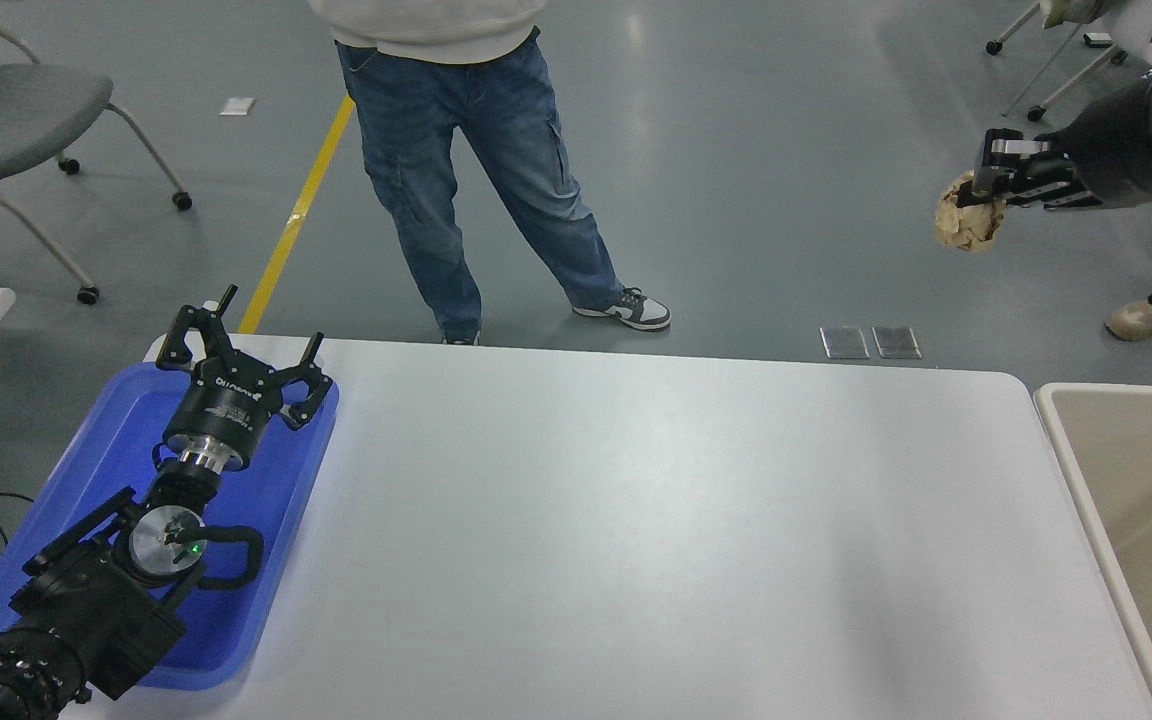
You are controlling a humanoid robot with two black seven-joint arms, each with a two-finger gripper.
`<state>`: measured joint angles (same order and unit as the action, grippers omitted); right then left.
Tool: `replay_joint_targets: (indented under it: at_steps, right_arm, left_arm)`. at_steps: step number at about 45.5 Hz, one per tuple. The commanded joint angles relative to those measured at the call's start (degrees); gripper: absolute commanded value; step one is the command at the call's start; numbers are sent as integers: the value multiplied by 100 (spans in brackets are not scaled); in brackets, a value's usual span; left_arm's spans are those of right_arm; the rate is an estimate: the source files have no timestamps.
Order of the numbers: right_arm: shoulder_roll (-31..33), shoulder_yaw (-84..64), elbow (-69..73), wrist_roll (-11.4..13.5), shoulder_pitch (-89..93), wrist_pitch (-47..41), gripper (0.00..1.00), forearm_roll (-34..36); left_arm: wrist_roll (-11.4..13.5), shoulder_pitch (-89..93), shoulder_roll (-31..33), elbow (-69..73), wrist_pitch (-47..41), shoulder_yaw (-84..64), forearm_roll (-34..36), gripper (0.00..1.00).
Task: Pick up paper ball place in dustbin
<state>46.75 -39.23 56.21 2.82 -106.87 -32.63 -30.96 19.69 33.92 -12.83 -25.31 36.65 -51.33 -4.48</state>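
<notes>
My right gripper (pixel 984 190) comes in from the upper right edge and is shut on the tan-brown crumpled paper ball (pixel 966 224). It holds the ball high in the air, beyond the table's far right corner. The beige dustbin (pixel 1066 440) with a cream rim stands at the table's right side, below and to the right of the ball; only its left part shows. My left gripper (pixel 236 345) is open and parked over the blue tray at the lower left.
A shallow blue tray (pixel 276 480) lies on the white table (pixel 636 520) at the left. A person in jeans (pixel 476 170) stands at the far side. A grey chair (pixel 16 110) is at the upper left; another person's shoe (pixel 1141 318) at the right.
</notes>
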Motion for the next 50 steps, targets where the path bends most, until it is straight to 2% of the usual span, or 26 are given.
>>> replay_joint_targets:
  at_steps: [1, 11, 23, 35, 50]
  right_arm:
    - [282, 3, -1102, 0, 1097, 379, 0, -42]
    - [282, 117, -2184, -36, 2425, 1161, 0, 37]
    - [98, 319, -2817, -9, 4050, 2770, 0, 283]
    - [-517, 793, -3985, -9, 5447, 2929, 0, 801]
    - [-1309, 1462, -4962, -9, 6477, 3139, 0, 837]
  left_arm:
    - [0, 0, 0, 0, 0, 0, 0, 100]
    - [0, 0, 0, 0, 0, 0, 0, 100]
    - [0, 0, 0, 0, 0, 0, 0, 100]
    - [0, 0, 0, 0, 0, 0, 0, 100]
    - [0, 0, 0, 0, 0, 0, 0, 100]
